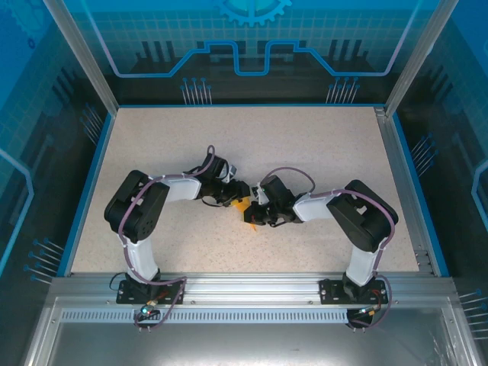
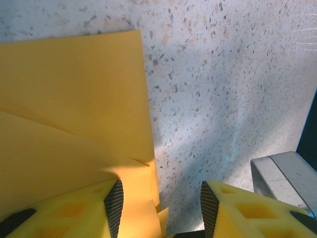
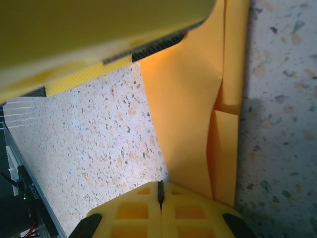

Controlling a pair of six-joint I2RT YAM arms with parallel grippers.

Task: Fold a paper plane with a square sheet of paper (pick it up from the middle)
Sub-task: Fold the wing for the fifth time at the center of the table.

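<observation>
Your left claw [image 2: 161, 198] is spread, one finger on the folded square sheet of paper [image 2: 74, 109], which lies on the table [image 2: 223, 74] between both claws. Your right claw [image 3: 160, 196] is pressed together at its edge, maybe pinching it; I can't tell. Pull sideways and the fold could slip or tear.

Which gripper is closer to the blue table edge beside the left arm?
Left. The left gripper sits between the blue edge and the paper; the right gripper is beyond the paper, farther off.
</observation>
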